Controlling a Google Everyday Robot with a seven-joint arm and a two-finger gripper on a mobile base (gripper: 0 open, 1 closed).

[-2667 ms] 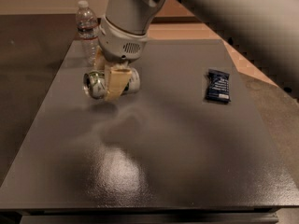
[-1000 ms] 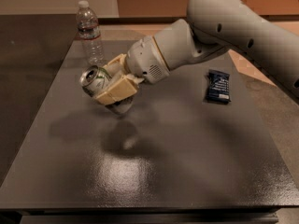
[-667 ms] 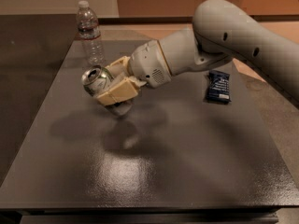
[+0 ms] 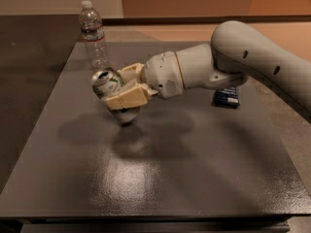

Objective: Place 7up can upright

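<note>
The 7up can (image 4: 111, 87), white and green with a silver top, is held tilted above the dark table (image 4: 160, 174), its top facing up and to the left. My gripper (image 4: 127, 86) reaches in from the right on a white arm and is shut on the can, with cream fingers (image 4: 127, 97) clamped on its sides. The can's bottom end hangs a little above the table, over its shadow.
A clear plastic water bottle (image 4: 94, 35) stands upright at the back left, just behind the can. A flat dark blue snack packet (image 4: 227, 96) lies at the right, partly hidden by my arm. The table's left edge lies near the can.
The can was lying sideways in my gripper above the table; its top has now tilted more upward. My arm has swung low and to the right.
</note>
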